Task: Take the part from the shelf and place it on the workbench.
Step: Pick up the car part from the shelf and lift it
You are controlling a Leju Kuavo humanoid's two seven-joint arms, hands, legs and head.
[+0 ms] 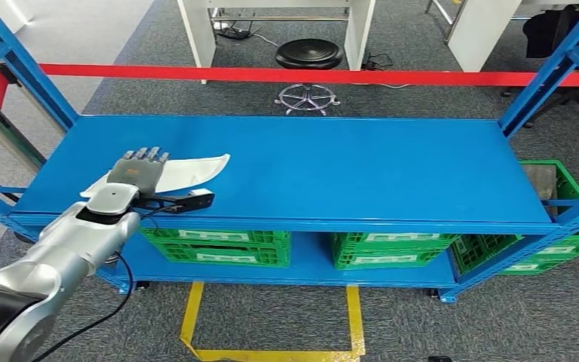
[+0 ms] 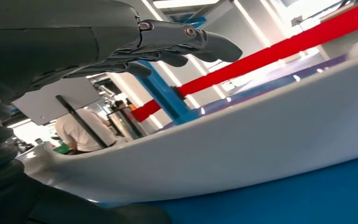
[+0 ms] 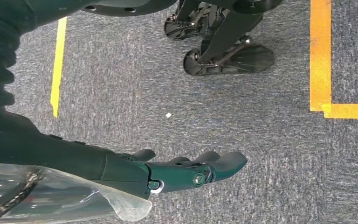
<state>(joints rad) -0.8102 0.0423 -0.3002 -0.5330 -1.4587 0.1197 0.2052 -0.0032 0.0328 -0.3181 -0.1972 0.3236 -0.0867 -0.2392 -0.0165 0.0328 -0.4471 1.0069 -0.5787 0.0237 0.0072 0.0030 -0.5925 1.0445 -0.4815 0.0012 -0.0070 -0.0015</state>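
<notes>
— Reaching over the white part (image 1: 188, 170), the left hand (image 1: 142, 169) hovers with fingers straight and apart, holding nothing. The part lies at the left of the frame on the blue shelf (image 1: 362, 170).

— How will it handle?

— Probably light, stiff, smooth, maybe slippery. Grip its long edge. The right hand (image 3: 186, 170) hangs open over carpet.

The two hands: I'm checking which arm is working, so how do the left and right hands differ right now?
The left hand is raised over the blue shelf, its fingers stretched above the white part; the right hand hangs over grey carpet, near nothing. Whether the left touches the part is unclear. Both have fingers extended, gripping nothing.
</notes>
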